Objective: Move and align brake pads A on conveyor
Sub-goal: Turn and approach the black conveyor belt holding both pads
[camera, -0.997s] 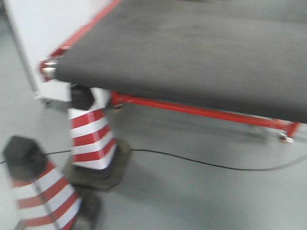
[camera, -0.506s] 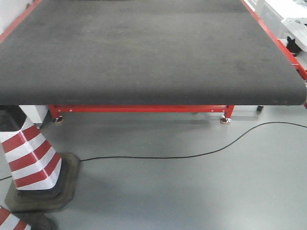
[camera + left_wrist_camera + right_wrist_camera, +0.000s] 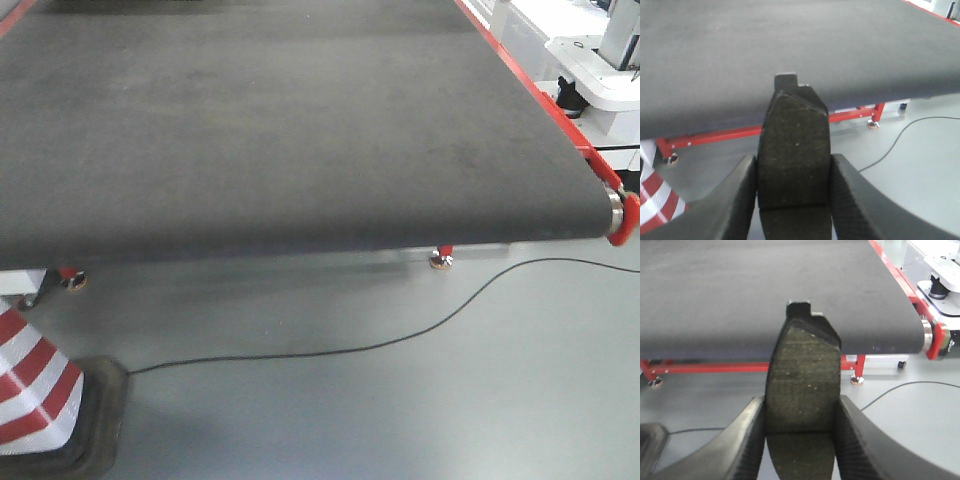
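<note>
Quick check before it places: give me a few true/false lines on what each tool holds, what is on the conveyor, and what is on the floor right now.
1. The left tool is shut on a brake pad. True.
2. The right tool is open and empty. False: it is shut on a second brake pad.
3. Two pads already lie on the conveyor. False: no pad shows on the belt in any view.
4. A black cable lies on the floor near the conveyor's end. True.
5. The striped cone stands at the front view's right edge. False: it is at the lower left.
</note>
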Tool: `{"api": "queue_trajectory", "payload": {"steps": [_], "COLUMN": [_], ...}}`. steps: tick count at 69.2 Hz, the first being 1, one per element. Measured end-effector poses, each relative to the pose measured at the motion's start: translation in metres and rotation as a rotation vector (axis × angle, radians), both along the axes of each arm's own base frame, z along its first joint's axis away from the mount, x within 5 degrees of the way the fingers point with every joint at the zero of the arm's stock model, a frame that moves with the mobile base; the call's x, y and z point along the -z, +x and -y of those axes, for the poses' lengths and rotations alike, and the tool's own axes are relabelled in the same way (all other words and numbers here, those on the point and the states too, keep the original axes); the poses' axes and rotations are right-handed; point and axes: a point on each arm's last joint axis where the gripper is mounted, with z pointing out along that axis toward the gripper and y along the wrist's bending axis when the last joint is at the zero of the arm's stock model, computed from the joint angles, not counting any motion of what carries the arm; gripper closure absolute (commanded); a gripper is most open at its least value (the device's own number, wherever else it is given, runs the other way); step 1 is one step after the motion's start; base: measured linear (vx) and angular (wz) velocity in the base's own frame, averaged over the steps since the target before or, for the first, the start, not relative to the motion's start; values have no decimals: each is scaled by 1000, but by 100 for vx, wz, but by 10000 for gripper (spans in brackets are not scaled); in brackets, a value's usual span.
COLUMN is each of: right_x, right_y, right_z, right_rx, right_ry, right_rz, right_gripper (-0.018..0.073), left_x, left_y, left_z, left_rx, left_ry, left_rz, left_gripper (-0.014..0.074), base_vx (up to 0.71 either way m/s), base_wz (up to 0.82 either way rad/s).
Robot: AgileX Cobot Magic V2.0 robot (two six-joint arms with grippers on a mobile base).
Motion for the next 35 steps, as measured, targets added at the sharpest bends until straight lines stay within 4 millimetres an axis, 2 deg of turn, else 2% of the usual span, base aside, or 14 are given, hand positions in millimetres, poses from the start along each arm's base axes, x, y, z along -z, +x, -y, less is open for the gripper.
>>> {"api": "queue_trajectory", "payload": {"steps": [35], "right_x": [0], "right_y": [0], "right_z": [0], "right_rx": [0], "right_ry": [0], "right_rz": [1], "right_gripper": [564], "left_x": [0], "left_y": [0], "left_z": [0], "left_rx": [0], "left_ry": [0], "left_rz": [0], "left_gripper": [602], "base_vx": [40], "base_wz": [10]}}
